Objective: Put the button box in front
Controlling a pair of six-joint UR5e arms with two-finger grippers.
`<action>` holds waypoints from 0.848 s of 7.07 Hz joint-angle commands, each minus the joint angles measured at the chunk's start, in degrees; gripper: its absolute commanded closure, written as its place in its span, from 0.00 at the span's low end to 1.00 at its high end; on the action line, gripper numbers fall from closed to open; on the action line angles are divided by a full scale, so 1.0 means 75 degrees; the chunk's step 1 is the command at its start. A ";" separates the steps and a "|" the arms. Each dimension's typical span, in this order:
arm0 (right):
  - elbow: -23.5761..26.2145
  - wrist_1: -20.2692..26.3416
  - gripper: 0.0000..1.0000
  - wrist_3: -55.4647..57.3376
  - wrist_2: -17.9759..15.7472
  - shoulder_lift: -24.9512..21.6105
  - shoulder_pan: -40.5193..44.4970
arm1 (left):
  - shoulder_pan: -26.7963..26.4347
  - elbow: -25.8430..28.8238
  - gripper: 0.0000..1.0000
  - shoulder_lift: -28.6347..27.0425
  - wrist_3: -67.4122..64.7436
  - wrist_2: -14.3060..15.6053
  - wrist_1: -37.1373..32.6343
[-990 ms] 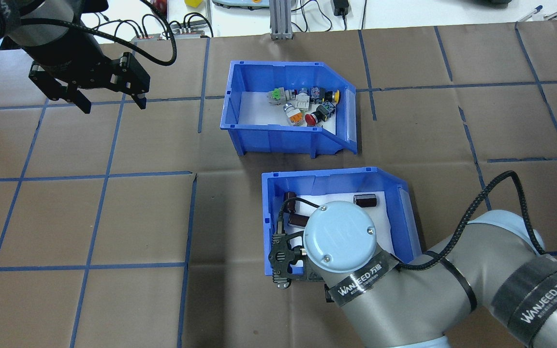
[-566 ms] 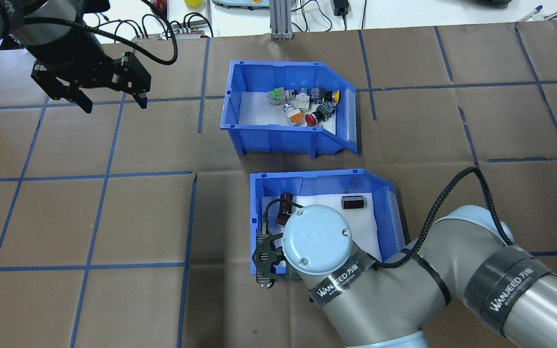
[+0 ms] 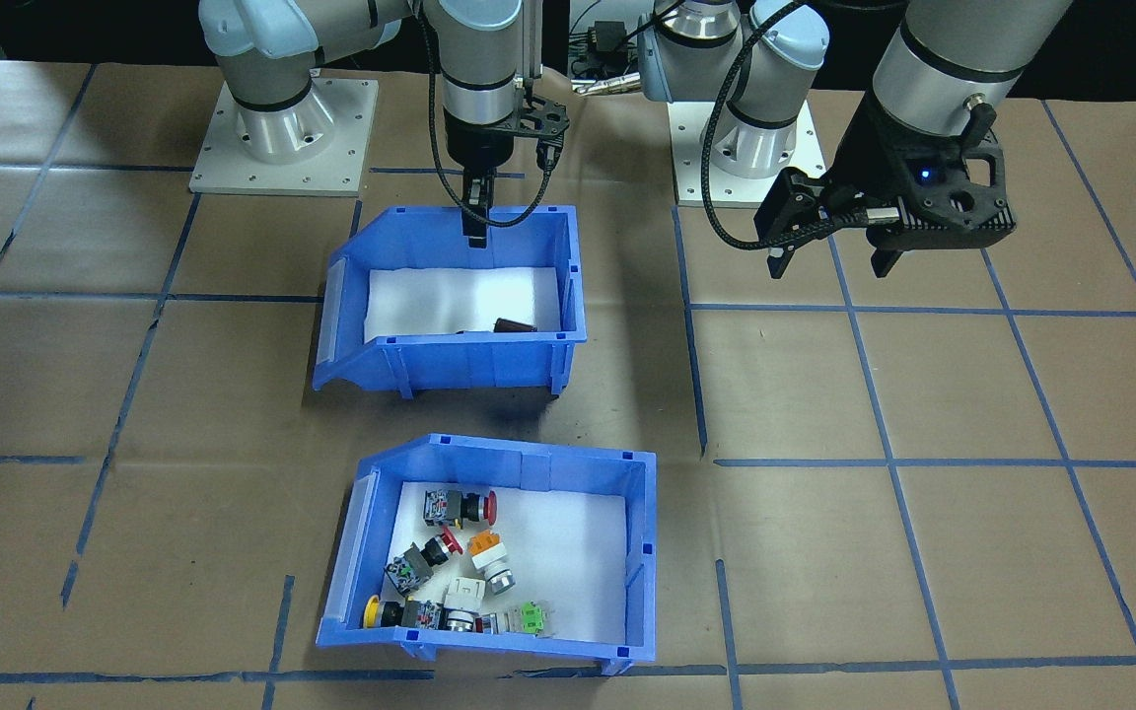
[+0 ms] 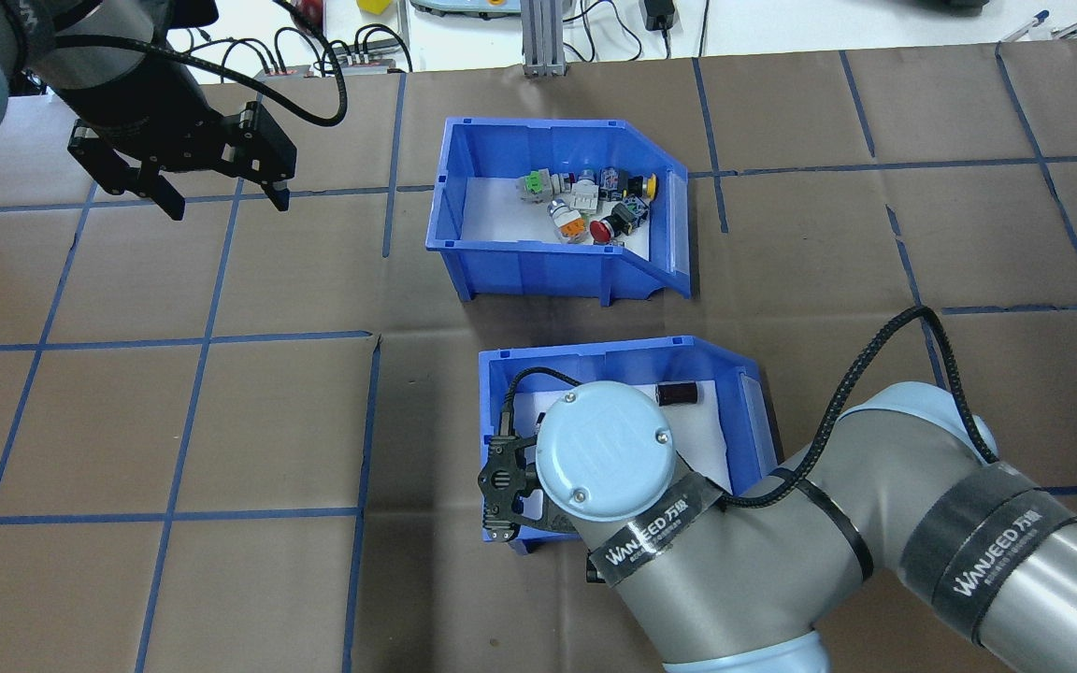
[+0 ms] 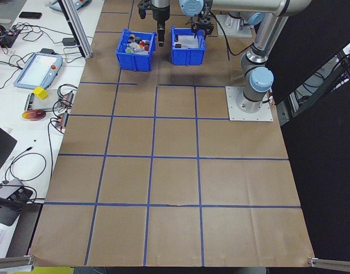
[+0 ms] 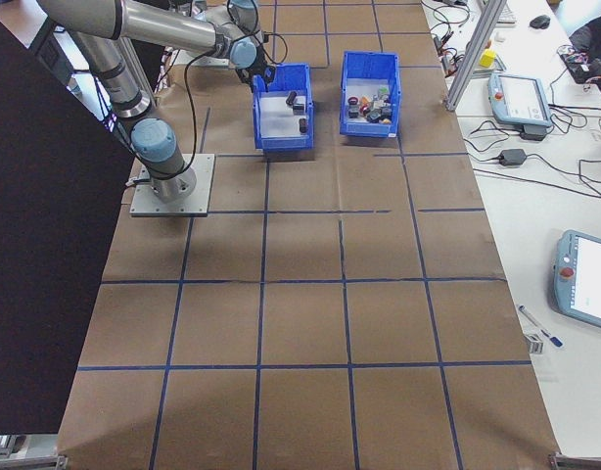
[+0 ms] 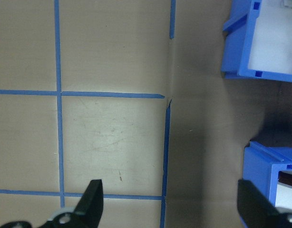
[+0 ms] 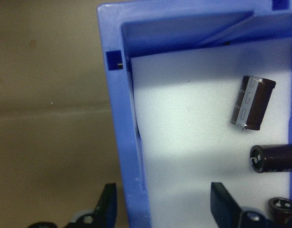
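The button box [image 4: 538, 266] is a blue bin with white foam and coloured push-buttons [image 3: 460, 567]; it stands on the table's far side from the robot, touched by no gripper. Nearer the robot stands a like blue bin [image 4: 618, 360] holding dark cylinders [image 8: 253, 102]. My right gripper [image 8: 162, 190] straddles that bin's robot-side wall [image 8: 131, 156]. Its fingers are apart, the outer one by the wall and the inner one over the foam. My left gripper [image 4: 225, 201] hangs open and empty over bare table, off to the left of the button box [image 7: 241, 47].
Brown paper with blue tape lines covers the table. Both arm bases [image 3: 277, 138] sit on the robot's side. An aluminium post [image 4: 538, 37], cables and a teach pendant [image 6: 521, 98] lie beyond the far edge.
The bin of dark cylinders shifted left and toward the robot along with my right gripper. The left gripper drifted slightly right. The button box stayed put.
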 commanded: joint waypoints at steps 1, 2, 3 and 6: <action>-0.0633 0.1734 0.00 0.0172 -0.0042 -0.0961 -0.0351 | 0.0000 0.0023 0.01 0.0007 0.0009 0.0040 0.0000; -0.0682 0.1823 0.00 0.0324 -0.0054 -0.1338 -0.1096 | 0.0000 0.0012 0.01 0.0019 0.0009 0.0052 0.0000; -0.0764 0.1835 0.00 0.0326 0.0015 -0.1515 -0.2066 | 0.0000 -0.0023 0.01 0.0054 0.0009 0.0052 0.0000; -0.1570 0.1870 0.00 0.0813 0.0004 -0.1273 -0.4227 | 0.0000 0.0000 0.01 -0.0005 0.0009 0.0041 0.0000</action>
